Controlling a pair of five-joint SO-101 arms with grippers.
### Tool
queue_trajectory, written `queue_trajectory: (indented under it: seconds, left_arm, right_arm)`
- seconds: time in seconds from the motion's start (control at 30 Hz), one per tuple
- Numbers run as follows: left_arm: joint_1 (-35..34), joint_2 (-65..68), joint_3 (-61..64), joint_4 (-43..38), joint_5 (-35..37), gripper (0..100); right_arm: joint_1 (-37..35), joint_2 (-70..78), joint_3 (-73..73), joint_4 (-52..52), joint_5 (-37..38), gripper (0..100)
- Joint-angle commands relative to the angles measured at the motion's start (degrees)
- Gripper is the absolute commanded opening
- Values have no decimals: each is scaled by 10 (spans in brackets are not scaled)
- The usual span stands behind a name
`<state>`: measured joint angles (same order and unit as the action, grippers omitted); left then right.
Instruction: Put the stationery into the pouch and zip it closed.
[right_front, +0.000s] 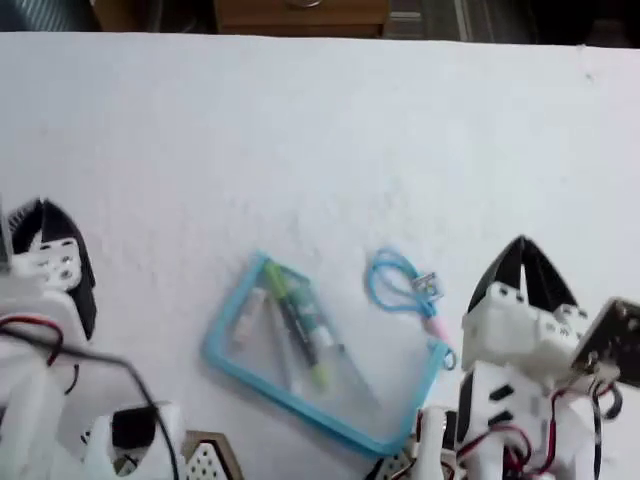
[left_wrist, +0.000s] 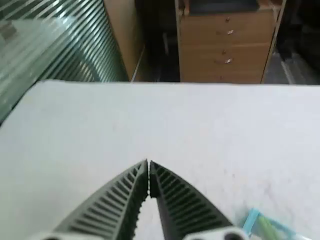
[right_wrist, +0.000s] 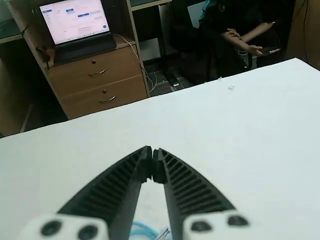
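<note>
A clear pouch with a blue rim lies flat on the white table, near its front edge. Inside it lie pens, one green and one dark. A blue cord loop with a pink tag trails from the pouch's far right corner. My left gripper rests shut at the table's left side, apart from the pouch; its wrist view shows the fingers together and a pouch corner. My right gripper stands shut just right of the cord, its fingers closed on nothing.
A wooden drawer cabinet stands beyond the table's far edge. The same cabinet, with a laptop on it, shows in the right wrist view. Bare table stretches across the far half.
</note>
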<state>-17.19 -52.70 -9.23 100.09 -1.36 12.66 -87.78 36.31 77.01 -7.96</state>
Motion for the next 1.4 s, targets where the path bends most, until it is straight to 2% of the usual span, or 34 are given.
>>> queue_trajectory:
  seconds: [0.0,0.17,0.27,0.33,0.43,0.57,0.73,0.93,1.23,1.37]
  left_arm:
    - [-37,-100,153,-52,-34,24]
    - [-37,-346,454,-205,-96,23]
    - [-37,-506,644,-309,-113,24]
    - [-47,-538,706,-345,-113,24]
    - [-44,-490,734,-351,-110,24]
    - [-14,-488,789,-346,-109,24]
    - [57,-509,947,-365,-108,24]
    - [51,-509,1055,-381,-112,24]
    - [48,-508,1063,-383,-113,24]
    - [48,-508,1063,-353,-113,24]
  right_arm:
    - [0,-38,6,56,11,17]
    - [0,-133,105,77,107,18]
    - [0,-158,170,61,103,18]
    - [0,-148,193,64,89,18]
    - [-2,-153,232,65,57,18]
    - [-55,-154,290,61,1,18]
    - [-155,-154,326,48,-3,18]
    - [-258,-154,345,49,-3,18]
    - [-263,-154,404,51,-7,18]
    - [-262,-154,435,57,-7,18]
